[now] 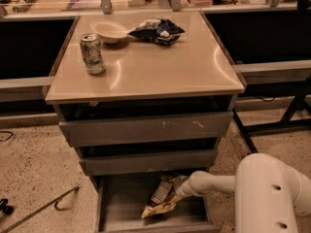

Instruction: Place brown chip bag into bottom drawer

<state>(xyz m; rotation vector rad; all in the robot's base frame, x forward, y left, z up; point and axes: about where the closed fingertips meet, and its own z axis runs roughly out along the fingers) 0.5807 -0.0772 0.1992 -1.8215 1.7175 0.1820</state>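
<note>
The brown chip bag [162, 197], dark brown with cream-yellow edges and a white label, is inside the open bottom drawer [116, 208], tilted with its lower corner near the drawer floor. My gripper [179, 187] reaches into the drawer from the right, at the bag's upper right edge, on the end of the white arm [218, 183]. The two upper grey drawers [146, 127] are closed.
On the cabinet's beige top [160, 67] stand a green soda can [92, 54], a white bowl [109, 31] and a dark blue-and-silver snack bag [157, 30]. The robot's white body [272, 198] fills the lower right. A thin rod [41, 208] lies on the speckled floor at left.
</note>
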